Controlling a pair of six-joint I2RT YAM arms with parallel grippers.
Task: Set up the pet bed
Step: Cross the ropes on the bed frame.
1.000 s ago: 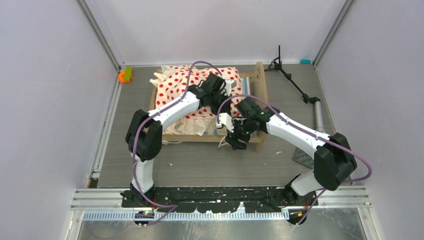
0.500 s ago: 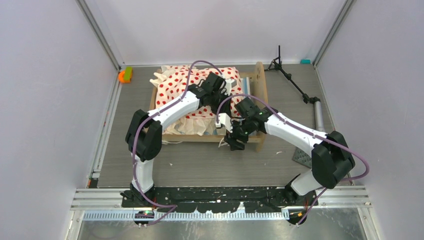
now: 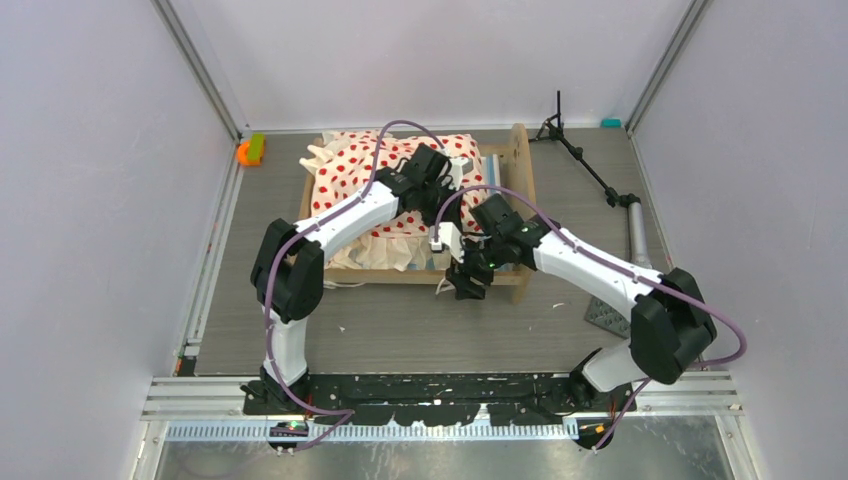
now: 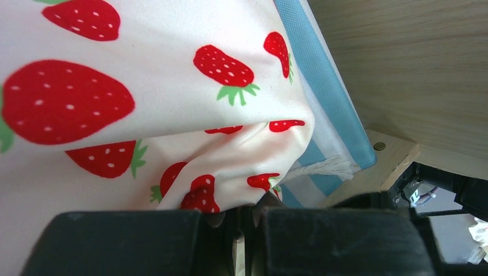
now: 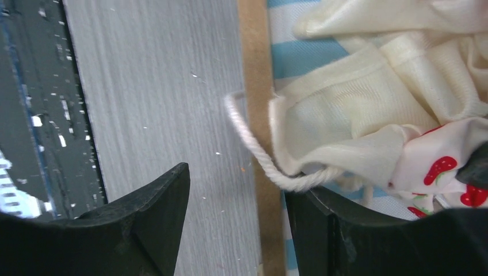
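Mid-table (image 3: 400,330), toward the back: pet bed (image 3: 519,160) holding striped mattress (image 4: 322,75) under strawberry-print bedding (image 3: 345,175), left gripper (image 4: 246,215) pinched tight on a bedding fold, right gripper (image 5: 236,201) spread wide, empty, astride near rail (image 5: 253,69) and white cord (image 5: 253,144).

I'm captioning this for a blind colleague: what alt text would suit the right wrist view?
The open right end effector hovers over the pet bed at its wooden side rail, where a white cord loops out from bunched cream bedding. Grey table lies to the left; blue-striped mattress and strawberry-print fabric to the right.
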